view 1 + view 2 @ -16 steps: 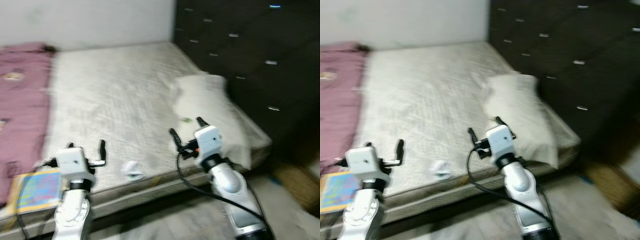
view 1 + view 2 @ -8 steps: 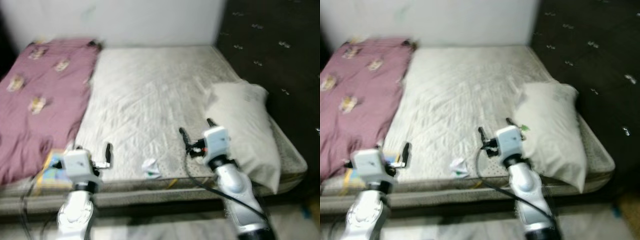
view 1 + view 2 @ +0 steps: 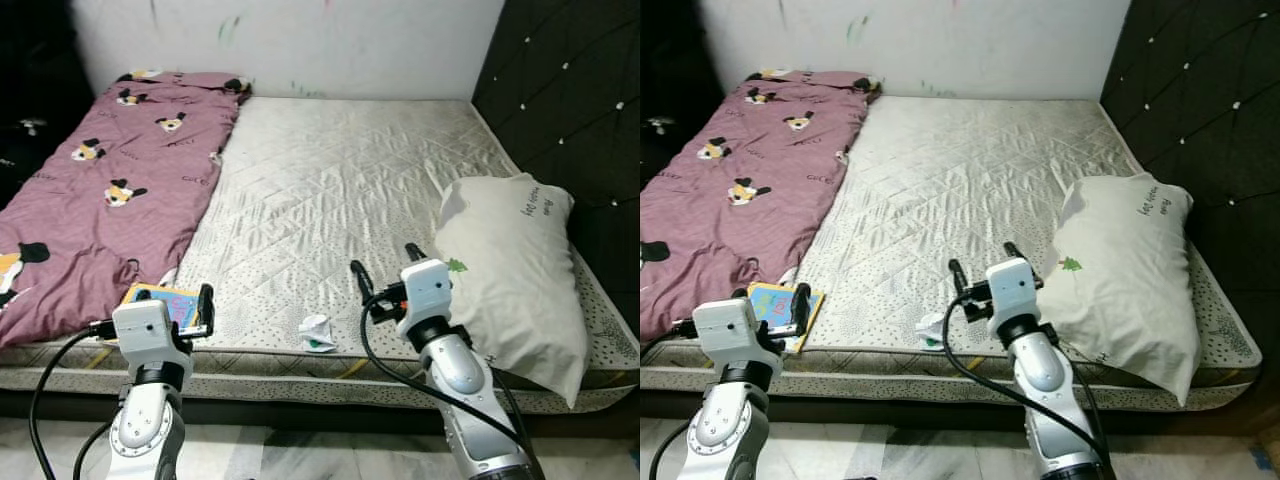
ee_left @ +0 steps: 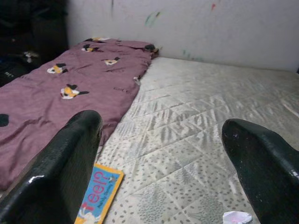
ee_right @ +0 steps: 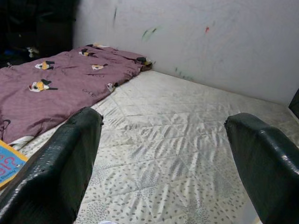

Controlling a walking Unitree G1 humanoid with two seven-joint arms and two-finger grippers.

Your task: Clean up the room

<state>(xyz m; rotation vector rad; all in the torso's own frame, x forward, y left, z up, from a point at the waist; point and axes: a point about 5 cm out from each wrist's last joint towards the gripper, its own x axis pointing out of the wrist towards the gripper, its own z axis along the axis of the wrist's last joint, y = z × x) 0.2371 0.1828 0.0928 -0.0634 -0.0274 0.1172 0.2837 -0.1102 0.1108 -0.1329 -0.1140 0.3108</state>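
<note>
Crumpled paper [image 3: 317,334] lies between left hand [image 3: 172,303] and right hand [image 3: 383,267].

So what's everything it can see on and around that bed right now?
Mattress: one, off-white quilted, bare, against the wall.
Blanket: one, purple with cartoon prints, along the mattress's left side.
Pillow: one, white, at the right side by the headboard.
Headboard: one, black, tufted, on the right.
Children's book: one, colourful, at the front left edge.
Crumpled paper: one, white, at the front edge.
Left tool: open, raised near the book.
Right tool: open, raised beside the pillow.
</note>
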